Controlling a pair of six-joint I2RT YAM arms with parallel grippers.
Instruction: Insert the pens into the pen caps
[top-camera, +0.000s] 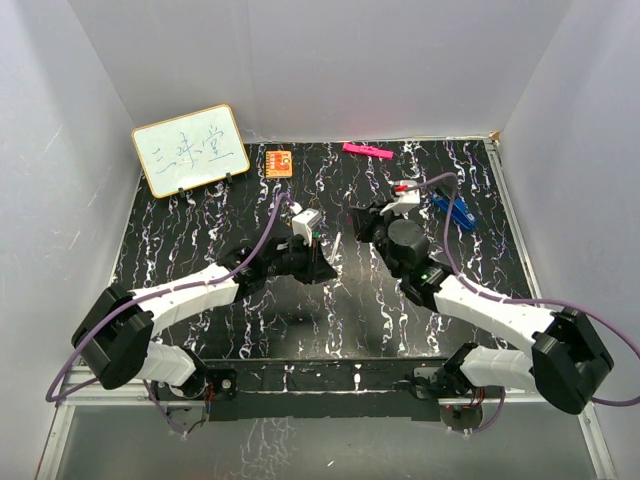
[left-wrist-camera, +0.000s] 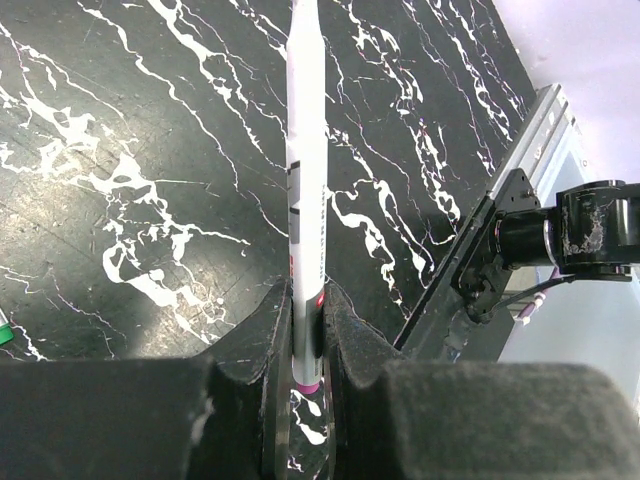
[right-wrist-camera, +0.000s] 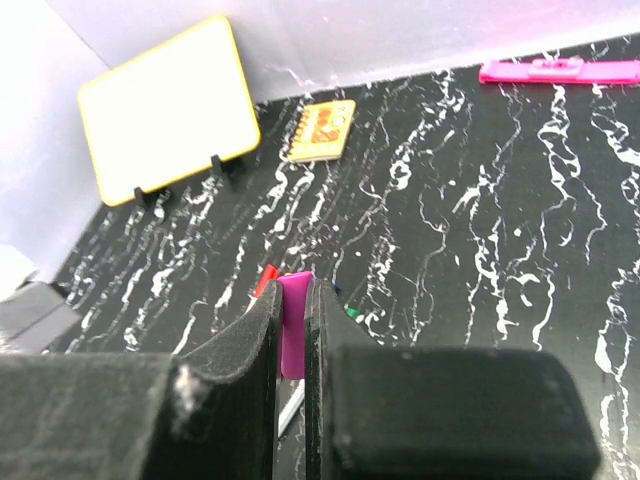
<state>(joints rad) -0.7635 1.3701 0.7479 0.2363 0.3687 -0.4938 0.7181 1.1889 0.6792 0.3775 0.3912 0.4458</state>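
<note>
Around the work, on the black white-veined table (top-camera: 340, 320): at the far left, a yellow-framed whiteboard (top-camera: 190, 150) propped on small feet. Just beside it, a small orange notebook (top-camera: 279, 162) lying flat. Further right along the back wall, a flat pink bar (top-camera: 367, 151). Near the right arm's wrist, some blue clip pieces (top-camera: 455, 210).

Pinched in the left gripper (left-wrist-camera: 305, 305): a white-barrelled pen (left-wrist-camera: 306, 170), gripped close to its purple end, the long barrel running straight out beyond the fingers over bare table. Pressed in from both sides, pads flat against the barrel. At the left edge of that wrist view, only a green sliver (left-wrist-camera: 3, 335), too little to name.

Pinched in the right gripper (right-wrist-camera: 294, 300): a purple cap (right-wrist-camera: 293, 340), short and stubby, sandwiched between the two black fingers (open end hidden, so impossible to tell whether anything sits inside). Beneath and behind those fingers, on the table: a red tip (right-wrist-camera: 265, 281) showing at the left, a green bit (right-wrist-camera: 352, 313) at the right, a white barrel (right-wrist-camera: 291, 405) lower down. Mostly covered by the fingers, so pen or cap not always tellable.

From above, both grippers facing each other near the table's middle, close but with a gap between. Pen's white barrel visible there, cap too small to make out.
</note>
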